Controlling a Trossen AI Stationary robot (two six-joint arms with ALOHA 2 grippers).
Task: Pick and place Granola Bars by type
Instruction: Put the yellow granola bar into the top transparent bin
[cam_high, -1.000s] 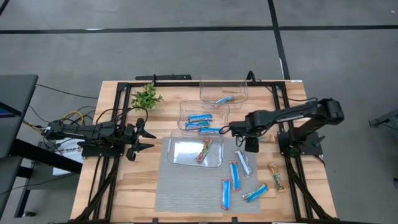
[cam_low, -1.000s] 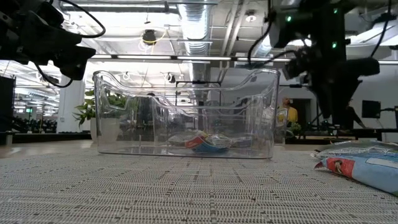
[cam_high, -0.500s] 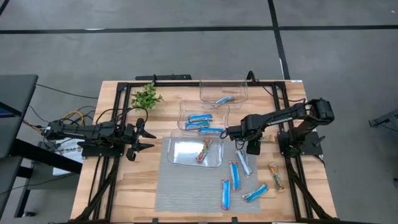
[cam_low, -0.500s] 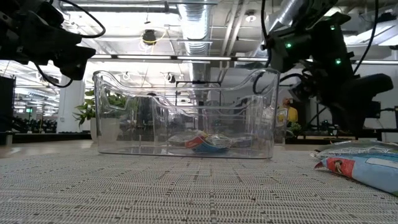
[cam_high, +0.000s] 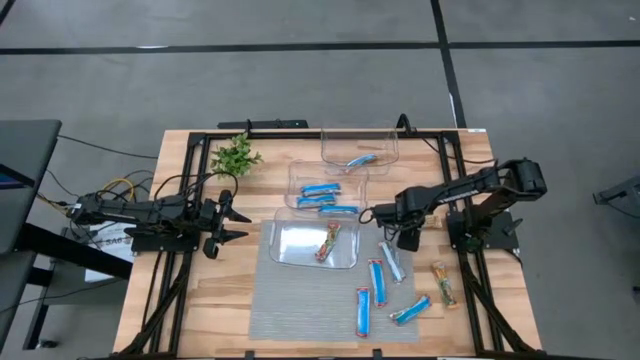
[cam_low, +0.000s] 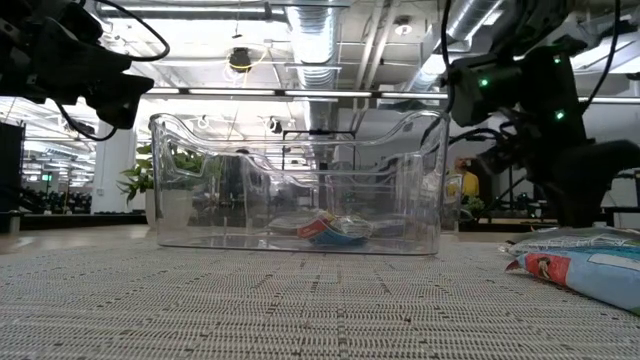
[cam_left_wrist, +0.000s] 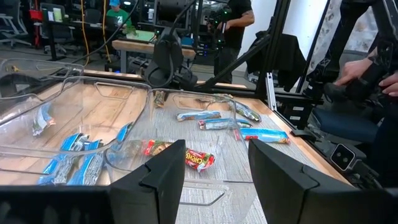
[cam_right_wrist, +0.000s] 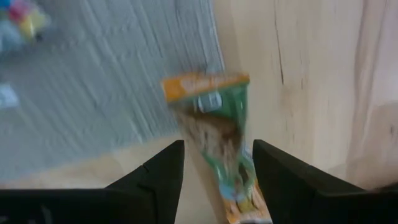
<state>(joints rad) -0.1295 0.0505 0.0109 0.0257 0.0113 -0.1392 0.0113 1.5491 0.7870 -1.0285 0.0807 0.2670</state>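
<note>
Granola bars lie sorted and loose. A pale silvery-blue bar (cam_high: 358, 159) sits in the far clear bin (cam_high: 335, 134), bright blue bars (cam_high: 322, 195) in the middle bin (cam_high: 293, 180), and a red multicolour bar (cam_high: 328, 240) (cam_left_wrist: 198, 159) in the near bin (cam_high: 290, 250). Blue bars (cam_high: 377, 281) and a silvery one (cam_high: 391, 262) lie on the grey mat. An orange-brown bar (cam_high: 441, 283) (cam_right_wrist: 217, 124) lies on bare wood beside the mat. My right gripper (cam_high: 377, 213) (cam_right_wrist: 217, 152) is open, just right of the bins, with that bar ahead of its fingers. My left gripper (cam_high: 232, 222) (cam_left_wrist: 217, 168) waits open at the table's left.
A small green plant (cam_high: 235, 155) stands at the far left. The grey mat (cam_high: 300, 310) covers the near middle of the wooden table (cam_high: 200, 290). Black frame rails (cam_high: 165, 290) run along both sides. People and desks show in the room beyond.
My right gripper has moved down and toward the table's right, a short way. Its wrist view is blurred by the motion. The bars and bins have stayed where they were.
</note>
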